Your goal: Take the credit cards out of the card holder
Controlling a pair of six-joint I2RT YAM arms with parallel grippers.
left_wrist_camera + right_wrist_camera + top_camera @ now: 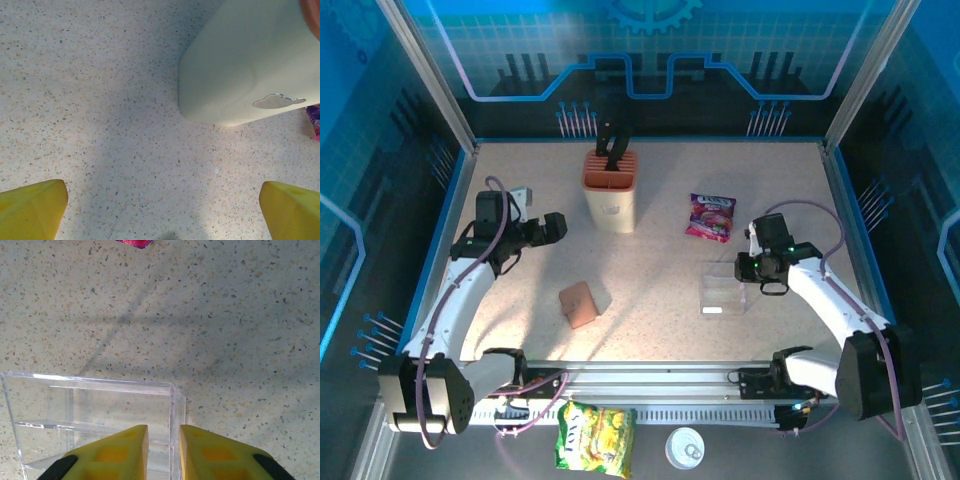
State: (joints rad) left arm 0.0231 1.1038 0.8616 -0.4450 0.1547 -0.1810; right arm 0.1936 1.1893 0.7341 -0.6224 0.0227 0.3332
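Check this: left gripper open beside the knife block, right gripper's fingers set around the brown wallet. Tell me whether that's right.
Wrong on one point. The right gripper straddles a wall of the clear tray, not the brown wallet, which lies apart, mid-table; the right wrist view shows it. The left gripper is open beside the knife block.

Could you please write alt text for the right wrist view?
The right gripper, its yellow fingers close together, straddles the right wall of a clear plastic tray on a speckled table. A purple packet corner shows at top.
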